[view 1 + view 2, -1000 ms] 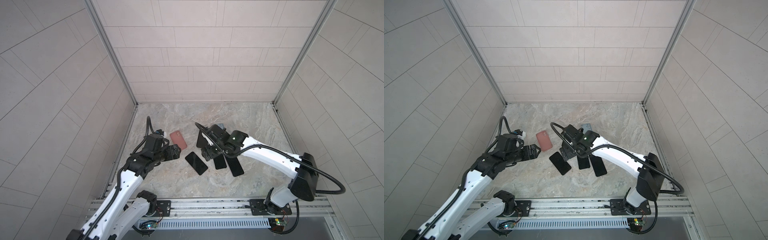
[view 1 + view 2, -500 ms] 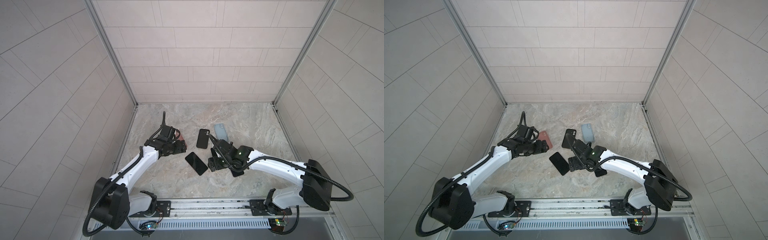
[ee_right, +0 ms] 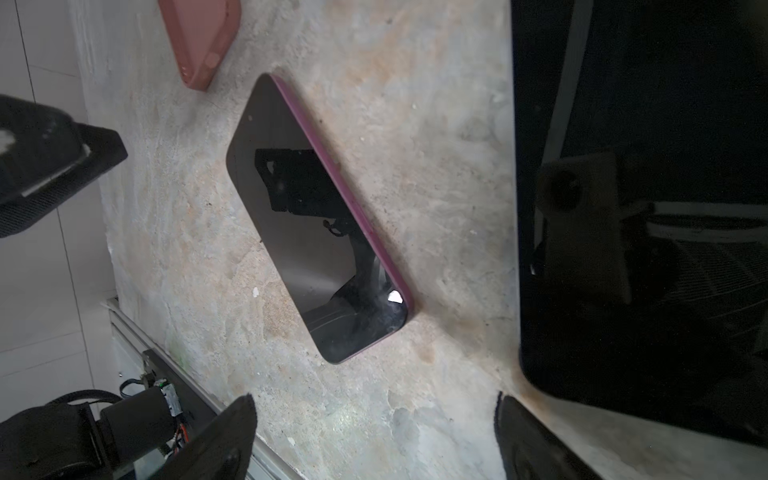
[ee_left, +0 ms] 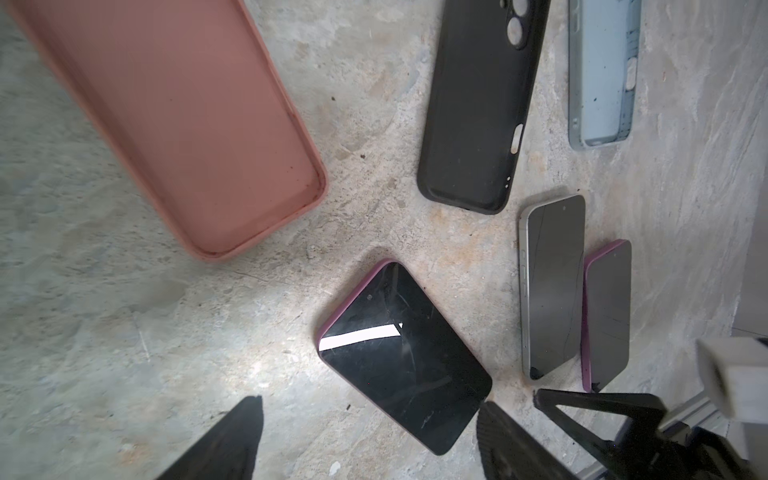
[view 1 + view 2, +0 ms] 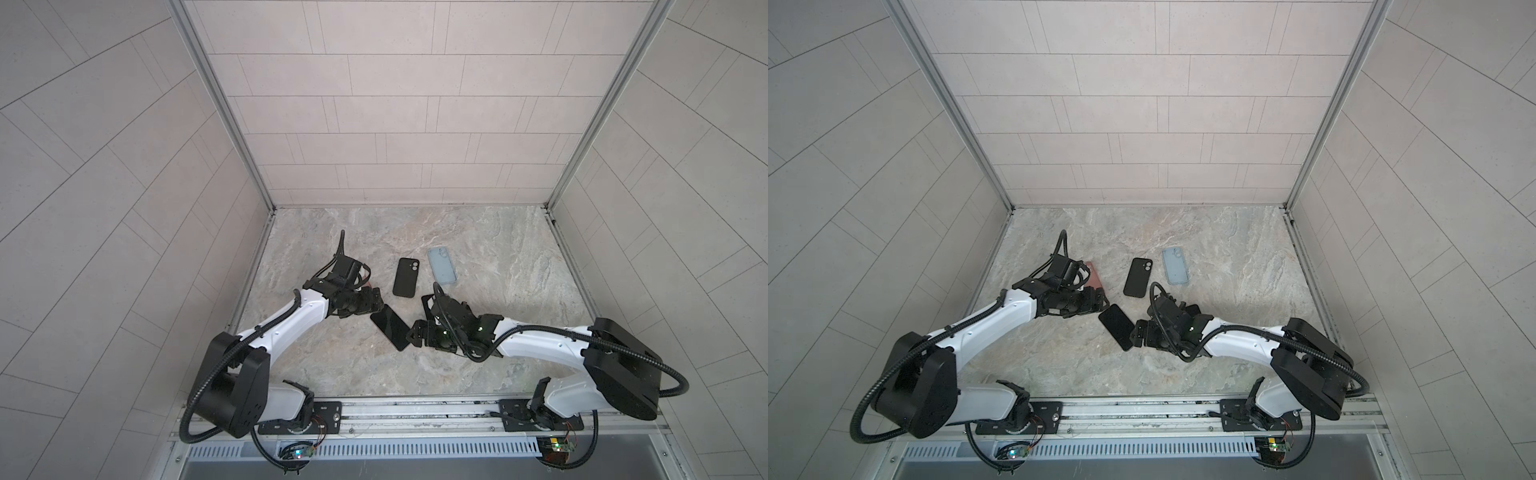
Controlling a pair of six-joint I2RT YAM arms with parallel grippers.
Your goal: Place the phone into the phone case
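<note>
The stone bench [image 5: 478,232] sits in a booth of pale tiled walls, and from the front rail two arms lean in low toward its middle. Nearest me, the phone [image 5: 390,327] lies flat and screen up, a little front of centre and askew to the edges. The left gripper [image 4: 368,432] is just off one end and the right gripper [image 3: 374,415] just off the other. Both have their jaws wide apart and hold nothing, and neither seems to touch the phone.

That is where I'd worry. The phone is thin and lies flush on the stone, so fingers coming down could skid off the glass or shove it sideways instead of lifting it. The grippers are close together, and if both go in at once they could knock each other. The right arm hangs over a grey phone [image 4: 550,286] and a third phone [image 4: 609,316], which lie side by side with their edges seemingly meeting. A careless sweep of that arm could scatter them.

Further back lie three empty cases. The pink case [image 4: 187,124] is toward the left edge, the black case [image 5: 406,277] near the middle, and the blue case [image 5: 442,271] just right of it. With three phones and three cases, a wrong pairing could jam or sit loose, and I can't tell which case fits.

I can read no brand, label or writing on anything.
</note>
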